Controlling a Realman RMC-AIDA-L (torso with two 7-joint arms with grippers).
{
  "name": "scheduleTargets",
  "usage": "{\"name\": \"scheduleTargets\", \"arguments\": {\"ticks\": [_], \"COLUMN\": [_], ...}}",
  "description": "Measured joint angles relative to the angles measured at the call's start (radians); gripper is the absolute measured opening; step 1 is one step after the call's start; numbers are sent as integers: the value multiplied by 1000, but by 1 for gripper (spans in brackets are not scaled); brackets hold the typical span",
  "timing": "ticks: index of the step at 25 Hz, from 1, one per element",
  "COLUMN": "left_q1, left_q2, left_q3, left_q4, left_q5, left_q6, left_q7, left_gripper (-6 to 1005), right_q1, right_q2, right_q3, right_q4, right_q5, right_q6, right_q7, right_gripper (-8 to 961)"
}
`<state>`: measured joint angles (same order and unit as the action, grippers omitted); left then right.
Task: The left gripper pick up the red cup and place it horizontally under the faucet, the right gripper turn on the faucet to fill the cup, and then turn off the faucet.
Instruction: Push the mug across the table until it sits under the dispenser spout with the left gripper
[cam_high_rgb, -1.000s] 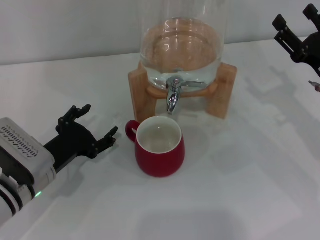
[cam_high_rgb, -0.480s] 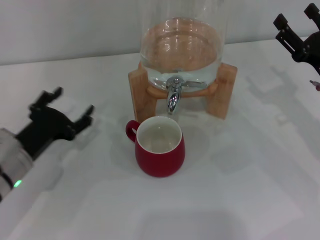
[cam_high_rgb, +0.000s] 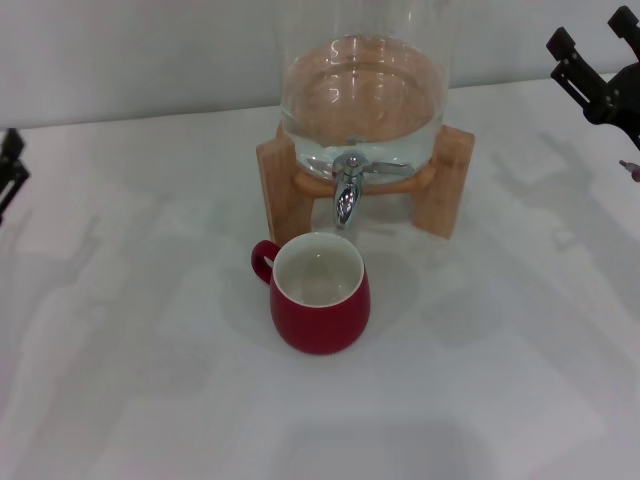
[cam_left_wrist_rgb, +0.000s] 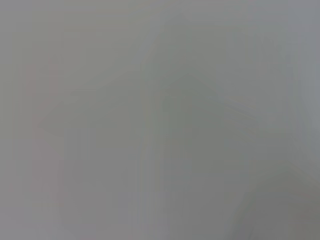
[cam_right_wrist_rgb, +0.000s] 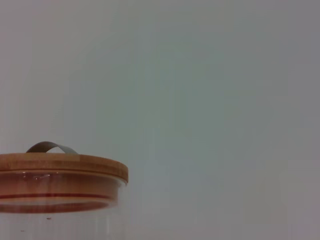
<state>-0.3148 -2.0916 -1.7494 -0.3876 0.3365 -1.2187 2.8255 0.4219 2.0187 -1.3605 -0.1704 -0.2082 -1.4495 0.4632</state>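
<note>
Left gripper: only black tip visible at left edge of counter, well apart from cup; finger spread cannot be told. Red cup: upright, empty, mid-counter, just in front of and below faucet. Faucet lever looks untouched, no water running. Right gripper: far right corner, fingers apart, holding nothing. Judgement: placing done; opening, filling, closing remain.

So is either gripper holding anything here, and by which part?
Nothing is held. The red cup stands free under the faucet; the left gripper and the right gripper sit at the table's edges.
</note>
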Motion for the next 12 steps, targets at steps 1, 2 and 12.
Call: {"name": "scheduleTargets", "arguments": {"ticks": [1,2,12], "left_q1": [4,7,49], "left_q2": [0,0,2], "left_q3": [-16,-27,-83], "left_q4": [8,12,85], "left_q5": [-2,-4,-180], "left_q6": [-19,-29,-185], "left_q7": [0,0,1], "left_gripper": [867,867,866], "right_q1": [0,0,-10], "right_q2": [0,-1,-2], "right_q3": [0,0,0], "right_q4": [0,0,0], "right_q5": [0,-1,-2], "right_q6": [0,0,-12], "right_q7": [0,0,-1], "right_gripper": [854,854,854]}}
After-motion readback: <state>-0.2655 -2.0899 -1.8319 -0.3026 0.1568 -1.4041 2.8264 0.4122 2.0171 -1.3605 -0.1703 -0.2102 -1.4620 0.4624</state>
